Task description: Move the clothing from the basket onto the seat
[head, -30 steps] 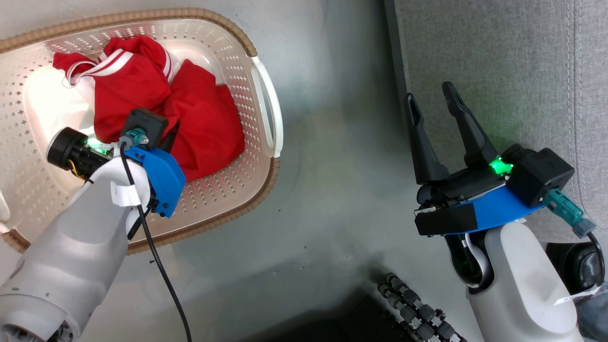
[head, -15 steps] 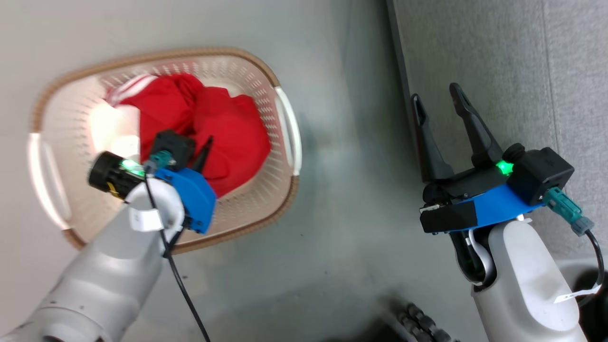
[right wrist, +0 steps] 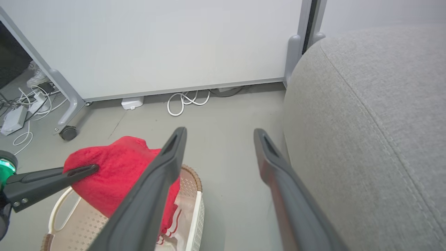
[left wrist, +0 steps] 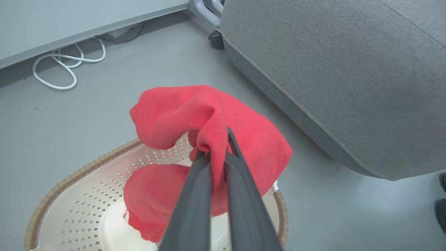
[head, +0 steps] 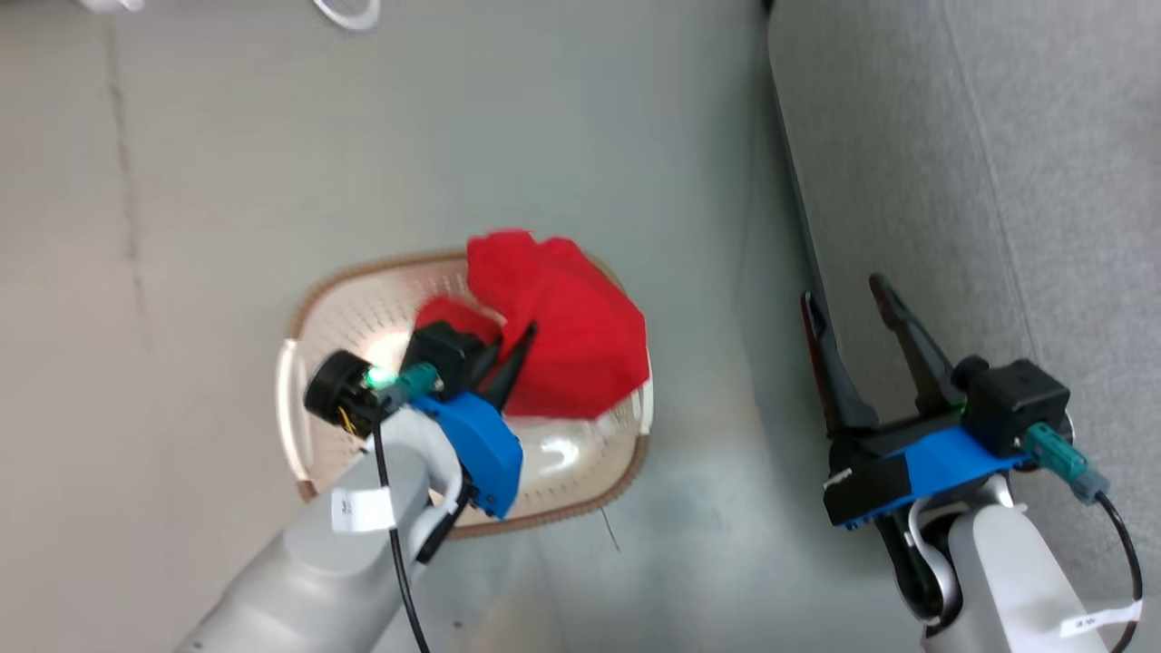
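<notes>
One red clothing (left wrist: 167, 111) piece: left gripper (left wrist: 216, 146) fingers pinch it above the basket (left wrist: 87, 166); its lower part hangs inside. Right gripper (head: 843, 290) fingers gape wide.

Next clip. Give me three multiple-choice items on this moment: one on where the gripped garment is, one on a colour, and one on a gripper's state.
1. The garment in the left gripper is
A. held up over the basket
B. lying on the seat
C. lying on the floor

2. The basket's rim is
A. blue
B. brown
C. black

3. The right gripper is
A. open and empty
B. shut on the garment
C. shut on the basket

Key:
1 A: the left wrist view shows it hanging from the shut fingers above the basket.
2 B: a brown woven-look band runs round the top edge.
3 A: its fingers stand spread with nothing between them.
</notes>
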Tool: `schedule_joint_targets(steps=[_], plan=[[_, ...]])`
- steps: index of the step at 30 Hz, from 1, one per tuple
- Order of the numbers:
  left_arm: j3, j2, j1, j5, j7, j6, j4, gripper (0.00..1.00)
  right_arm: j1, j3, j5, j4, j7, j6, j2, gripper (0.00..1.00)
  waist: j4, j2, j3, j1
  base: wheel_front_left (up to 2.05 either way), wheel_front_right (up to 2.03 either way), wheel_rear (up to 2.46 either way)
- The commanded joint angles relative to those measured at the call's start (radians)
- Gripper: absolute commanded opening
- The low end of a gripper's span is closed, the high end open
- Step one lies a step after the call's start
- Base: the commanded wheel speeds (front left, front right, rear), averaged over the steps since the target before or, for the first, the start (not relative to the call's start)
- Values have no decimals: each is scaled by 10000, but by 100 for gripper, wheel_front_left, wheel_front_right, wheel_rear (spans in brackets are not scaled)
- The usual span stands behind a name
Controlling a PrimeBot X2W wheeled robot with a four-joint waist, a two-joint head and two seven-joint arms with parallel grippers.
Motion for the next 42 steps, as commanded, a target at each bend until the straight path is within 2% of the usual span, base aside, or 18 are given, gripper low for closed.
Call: schedule_joint_targets(steps=[1, 12, 20, 29, 42], plan=[[20, -125, 312, 95, -47, -11, -197, 0, 361, -101, -49, 10, 101, 1, -13, 100, 772, -1, -1530, 2, 0, 0, 0], [-421, -419, 757, -67, -49, -11, -1018, 0, 1657, -305, -48, -244, 770, 1, -10, 100, 1497, -1, -3498, 2, 0, 0, 0], [-905, -719, 299, -550, -50, -11, -1279, 0, 2334, -217, 32, -448, 1207, 1, -9, 100, 1949, -1, -4603, 2, 0, 0, 0], [-1569, -903, -373, -1365, -50, -11, -1262, 0, 2681, 55, 228, -531, 1452, 1, -9, 100, 2123, -1, -5238, 2, 0, 0, 0], [-2223, -1117, -1169, -2324, -47, -11, -1083, 0, 2822, 208, 240, -657, 1583, 1, -9, 100, 2147, -1, -5384, 2, 0, 0, 0]])
